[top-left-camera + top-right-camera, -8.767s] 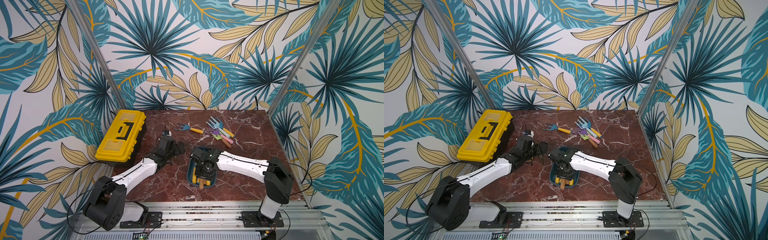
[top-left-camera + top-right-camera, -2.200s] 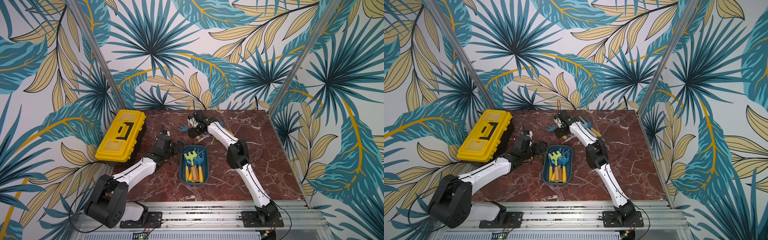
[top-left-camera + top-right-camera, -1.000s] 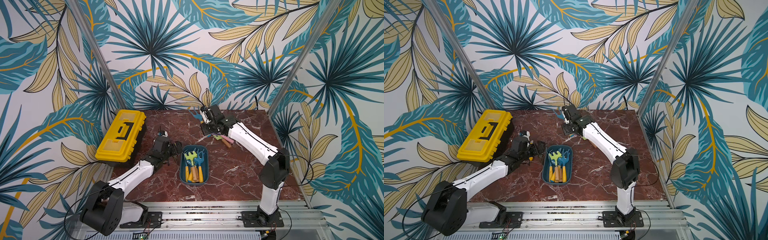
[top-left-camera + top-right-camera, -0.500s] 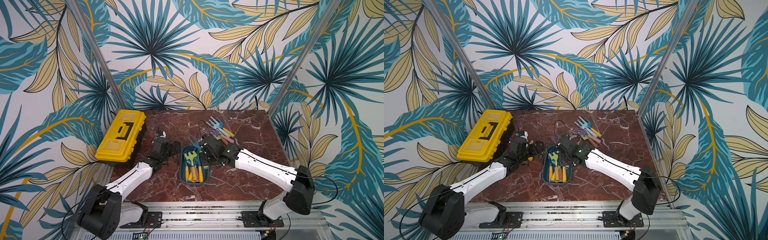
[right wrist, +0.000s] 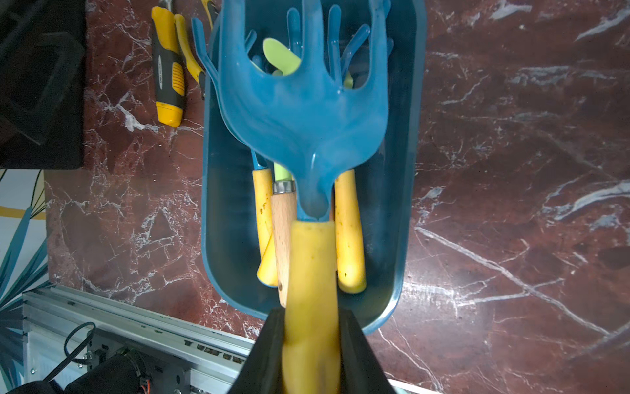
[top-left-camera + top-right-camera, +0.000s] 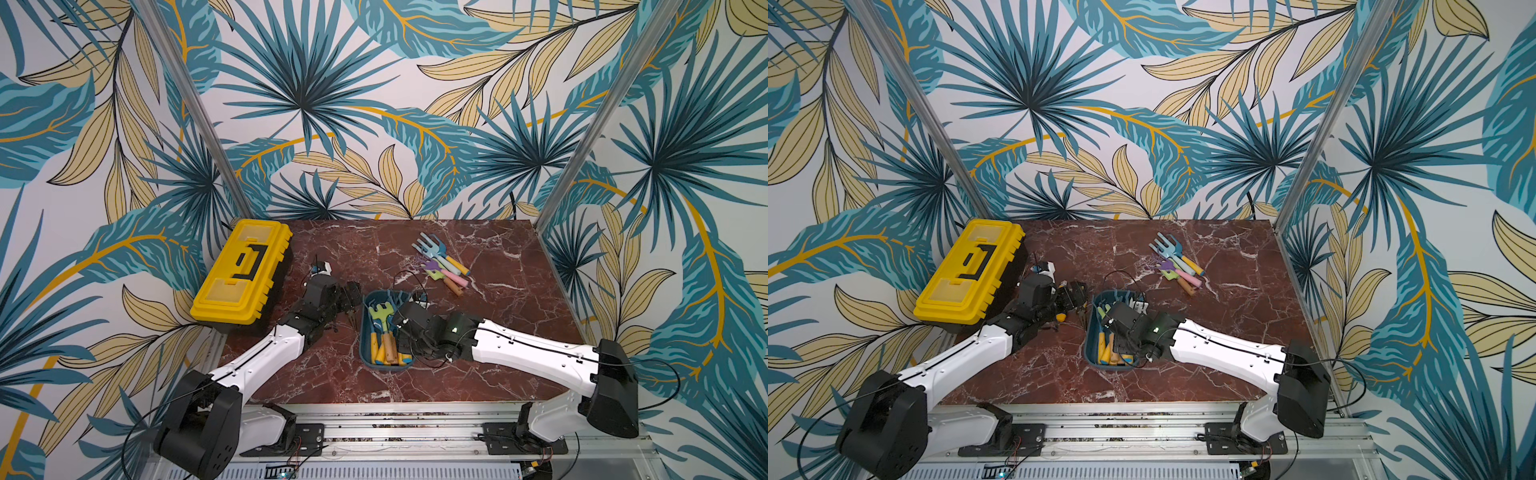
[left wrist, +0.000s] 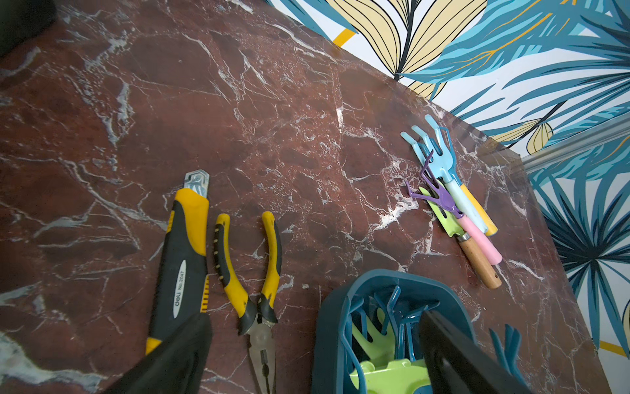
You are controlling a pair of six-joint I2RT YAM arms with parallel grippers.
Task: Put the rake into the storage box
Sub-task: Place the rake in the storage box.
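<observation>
Top views: box (image 6: pixel 363 340) lower middle of frame, several tools (image 6: pixel 382 332) already in it; right gripper (image 6: pixel 402 332) over its right edge; left gripper (image 6: pixel 350 296) just beside its left wall, spread wide, empty; spare rakes (image 6: pixel 441 262) upper right, well apart. Right wrist: rake (image 5: pixel 303 112) clamped by its yellow handle, head above box. Not let go yet; release is left, I judge. Left wrist: pliers (image 7: pixel 254 273), knife (image 7: pixel 184 259) on the marble beside box.
</observation>
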